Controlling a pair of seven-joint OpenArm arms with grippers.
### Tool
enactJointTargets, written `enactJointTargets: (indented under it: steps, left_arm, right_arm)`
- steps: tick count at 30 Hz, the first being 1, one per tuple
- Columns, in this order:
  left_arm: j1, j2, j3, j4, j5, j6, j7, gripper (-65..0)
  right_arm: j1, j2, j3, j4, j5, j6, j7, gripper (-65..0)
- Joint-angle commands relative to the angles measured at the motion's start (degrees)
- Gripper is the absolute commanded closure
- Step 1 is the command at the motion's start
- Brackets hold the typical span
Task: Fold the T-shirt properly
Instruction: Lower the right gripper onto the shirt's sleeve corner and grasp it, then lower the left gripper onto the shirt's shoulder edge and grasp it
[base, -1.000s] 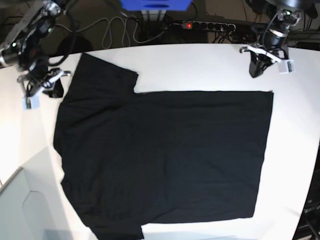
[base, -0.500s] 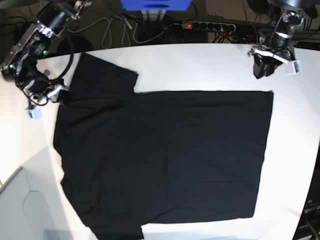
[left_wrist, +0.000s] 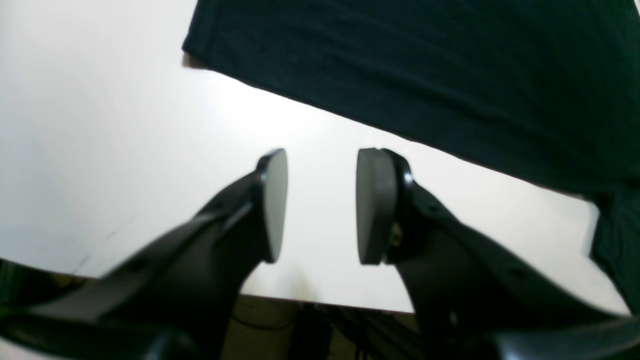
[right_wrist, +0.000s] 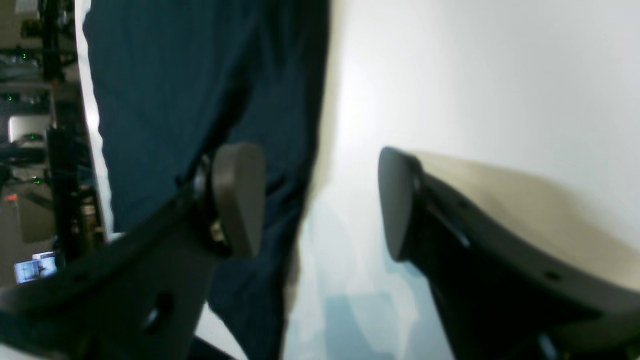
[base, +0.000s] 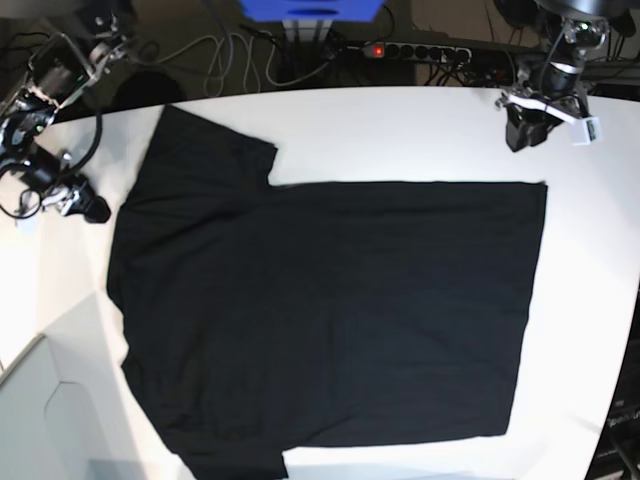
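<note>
The black T-shirt (base: 330, 310) lies spread flat on the white table (base: 400, 130), with one sleeve toward the far left corner. My left gripper (base: 522, 135) hovers over bare table just beyond the shirt's far right corner. In the left wrist view it (left_wrist: 322, 205) is open with nothing between its pads, and the shirt's edge (left_wrist: 450, 75) lies ahead of it. My right gripper (base: 95, 212) sits just left of the shirt's left edge. The right wrist view shows it (right_wrist: 320, 200) wide open and empty, one finger over the cloth (right_wrist: 200, 75), the other over bare table.
A power strip (base: 420, 50) and cables run behind the table's far edge, beside a blue box (base: 310, 10). A pale grey panel (base: 40, 420) stands at the near left corner. The table's far edge (left_wrist: 320, 300) is close under my left gripper.
Both grippers have opened. My right arm has drawn away from the sleeve toward the table's left side. My left gripper has shifted slightly to the right.
</note>
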Motion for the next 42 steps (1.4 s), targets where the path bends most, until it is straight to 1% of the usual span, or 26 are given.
enactJointTargets:
  steps: [1, 3, 6, 9, 11, 13, 16, 18, 19, 21, 24, 25, 29, 32, 34, 37, 38, 39, 42]
  left_arm:
    - [0.5, -0.6, -0.4, 0.8, -0.7, -0.3, -1.2, -22.4]
    - [0.4, -0.6, -0.4, 0.8, -0.7, -0.3, -1.2, -22.4]
    - [0.4, -0.6, -0.4, 0.8, -0.7, -0.1, -1.2, -22.4]
    - [0.3, -0.6, -0.2, 0.8, -0.7, 0.1, -1.2, -22.4]
    - [0.3, -0.6, -0.2, 0.9, -0.7, 0.1, -1.2, -22.4]
    - [0.3, -0.6, -0.3, 0.9, -0.7, 0.1, -1.2, -22.4]
    - [0.6, -0.6, -0.4, 0.9, -0.7, 0.0, -1.2, -22.4]
    - [0.6, -0.6, -0.4, 0.9, -0.7, 0.0, -1.2, -22.4]
    - [0.6, -0.6, -0.4, 0.9, -0.7, 0.0, -1.2, -22.4]
    - [0.7, -0.6, -0.4, 0.9, -0.8, -0.1, -1.2, -22.4]
    - [0.7, -0.6, -0.4, 1.0, -0.8, -0.1, -1.2, -22.4]
    - [0.7, -0.6, -0.4, 1.1, -0.9, -0.1, -1.2, -22.4]
    - [0.7, -0.6, -0.6, 1.2, -1.3, -0.3, -1.4, -22.4]
    - [0.2, -0.4, -3.1, 1.2, -1.7, -0.4, -1.3, -22.5]
    - [-0.9, 0.0, -5.3, 1.2, -4.3, -0.4, -1.2, -22.6]
    - [-2.3, -0.8, -9.0, 0.7, -9.1, -0.4, -0.7, -23.2]
    - [-2.8, -1.5, -9.8, 0.0, -10.5, -0.4, 0.3, -24.7]
    - [-3.8, -2.2, -10.5, -1.0, -11.8, -0.4, 2.2, -27.7]
    - [-8.9, -3.8, -12.4, -6.9, -14.1, -0.4, 10.2, -37.3]
  right_arm:
    - [0.1, 0.6, -0.1, 0.6, -0.3, 0.9, -0.5, -36.6]
    - [0.0, -0.3, -0.1, 0.3, -0.3, 0.9, -0.5, -36.6]
    - [-1.4, -3.2, -0.6, 0.6, -0.4, 0.9, -0.5, -36.5]
    - [-2.3, -5.0, -5.0, 0.7, -0.4, 0.9, -0.5, -36.5]
    - [-2.6, -6.2, -8.0, 1.4, -0.4, 0.9, 0.8, -36.5]
    - [-3.7, -6.6, -10.2, 2.5, -0.4, 0.9, 3.0, -36.5]
    - [-4.2, -6.5, -12.3, 2.9, -0.4, 0.9, 4.4, -35.6]
    - [-4.1, -6.4, -12.2, 2.7, -0.4, 0.9, 4.4, -30.6]
    - [-4.1, -6.4, -12.2, 2.8, -0.4, 0.9, 4.4, -26.5]
    - [-4.1, -6.3, -12.2, 2.9, -0.4, 0.9, 4.4, -15.7]
    - [-4.2, -6.3, -12.3, 2.8, -0.4, 0.9, 4.4, -1.5]
    - [-4.2, -6.4, -12.4, 2.8, -0.4, 0.9, 4.4, 0.0]
    - [-4.3, -6.4, -12.4, 2.7, -0.4, 0.9, 4.4, 0.0]
    - [-4.3, -6.4, -12.4, 2.7, -0.4, 0.9, 4.4, 0.0]
    - [-4.4, -6.4, -12.4, 2.7, -0.4, 0.9, 4.4, 0.0]
    - [-4.4, -6.4, -12.4, 2.7, -0.4, 0.9, 4.3, 0.0]
    - [-4.4, -6.3, -12.4, 2.7, -0.4, 0.9, 4.2, 0.0]
    - [-4.4, -6.3, -12.4, 2.7, -0.4, 0.9, 4.1, 0.0]
    - [-4.4, -6.4, -12.4, 2.8, -0.4, 0.9, 4.0, 0.0]
